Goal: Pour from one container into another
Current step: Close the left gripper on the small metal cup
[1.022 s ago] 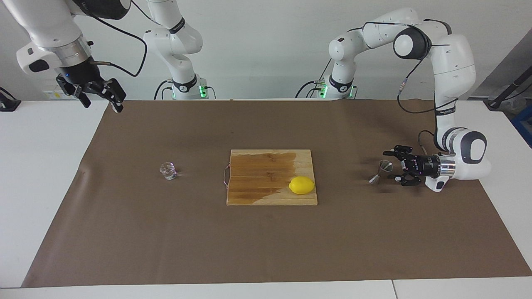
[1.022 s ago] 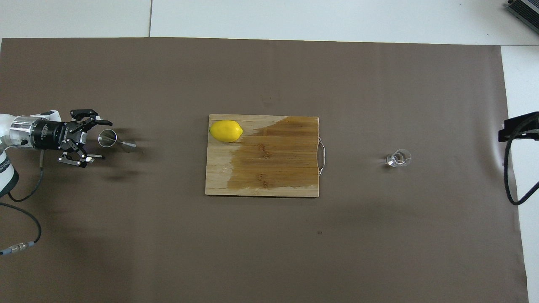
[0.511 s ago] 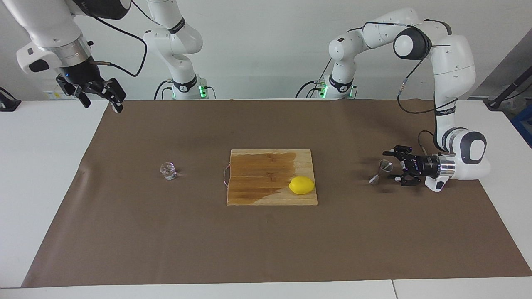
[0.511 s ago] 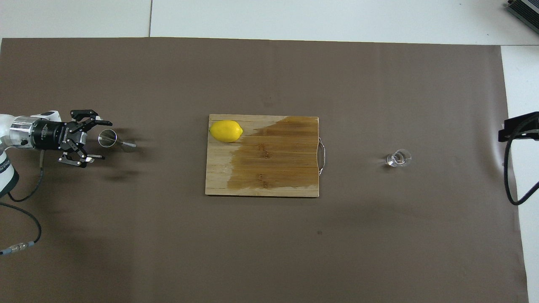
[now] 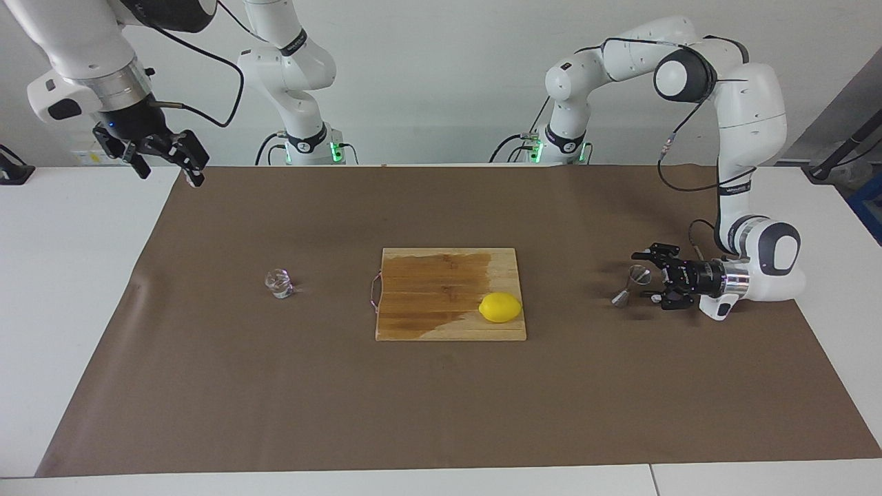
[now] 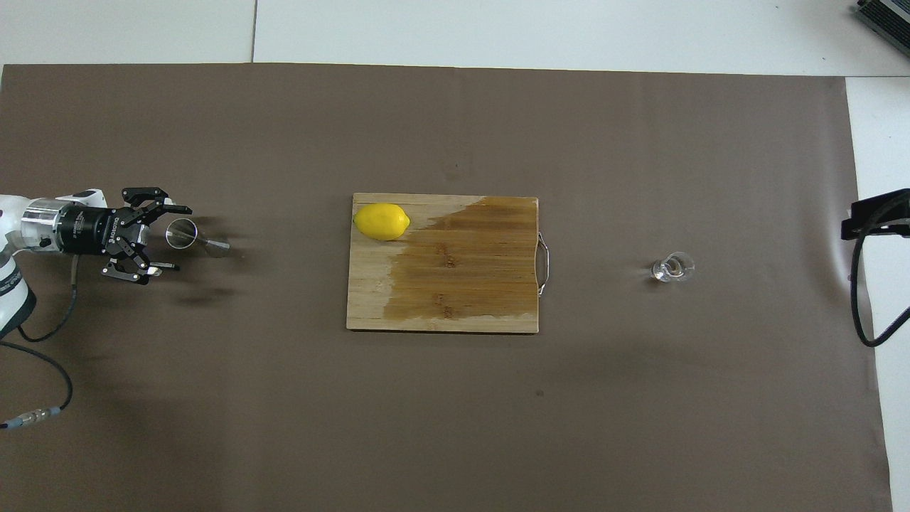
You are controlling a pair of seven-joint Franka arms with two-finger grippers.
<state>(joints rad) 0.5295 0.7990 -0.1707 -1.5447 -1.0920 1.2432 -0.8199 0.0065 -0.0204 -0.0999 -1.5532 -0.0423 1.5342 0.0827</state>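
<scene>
1. The jigger (image 5: pixel 631 284) was standing upright on the brown mat (image 5: pixel 441 413) toward the left arm's end of the table, well apart from the cutting board (image 5: pixel 427 303) with the lemon (image 5: pixel 500 307) on it. My guess is that it's light, stiff and pretty slick steel that will tip or skate off if nudged. I'd pinch it at the narrow waist.
2. The left gripper (image 5: pixel 646 280) was down low beside the jigger's wider cone, fingers spread wide and holding nothing.
3. The glass tumbler (image 5: pixel 279 283) stood upright toward the right arm's end, about as far from the robots as the jigger. It's probably heavier, smooth and breakable, so grip it around the wall and not too hard.
4. The right gripper (image 5: pixel 171 160) hung high over the mat's corner nearest its own base, waiting, fingers apart and empty.
5. The facing view showed how low the left gripper sat. The overhead view (image 6: pixel 166 237) showed the jigger's open mouth between the two fingers, but the right gripper wasn't in it at all.
</scene>
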